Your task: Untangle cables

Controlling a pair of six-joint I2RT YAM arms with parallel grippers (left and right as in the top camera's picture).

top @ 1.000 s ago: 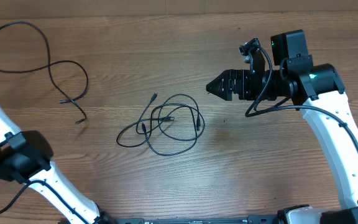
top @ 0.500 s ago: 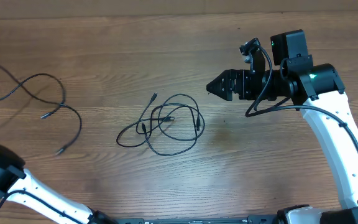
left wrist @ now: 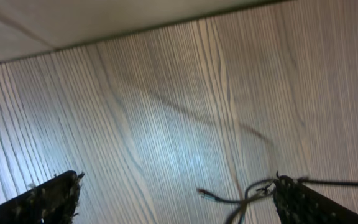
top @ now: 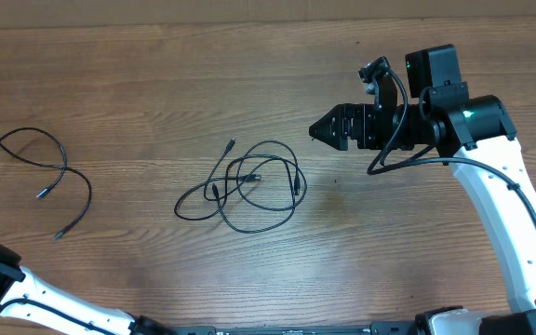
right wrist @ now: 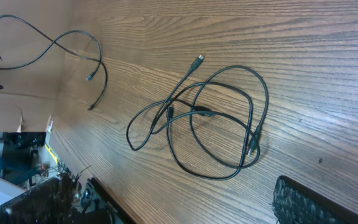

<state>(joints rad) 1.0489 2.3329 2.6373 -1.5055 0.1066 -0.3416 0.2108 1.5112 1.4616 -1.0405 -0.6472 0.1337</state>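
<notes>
- At far left, single cable (top: 65, 160) lies on wooden table (top: 249, 74), further left than half second ago.
- Left gripper (left wrist: 176, 186): fingers wide, this cable just at one fingertip.
- Centre: tangled cables (top: 249, 186), unmoved.
- Right gripper (top: 315, 131) hovers beside, fingers wide.

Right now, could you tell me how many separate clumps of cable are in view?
2: a tangled bundle at the centre, and one loose cable near the left edge, running out of frame.
</notes>
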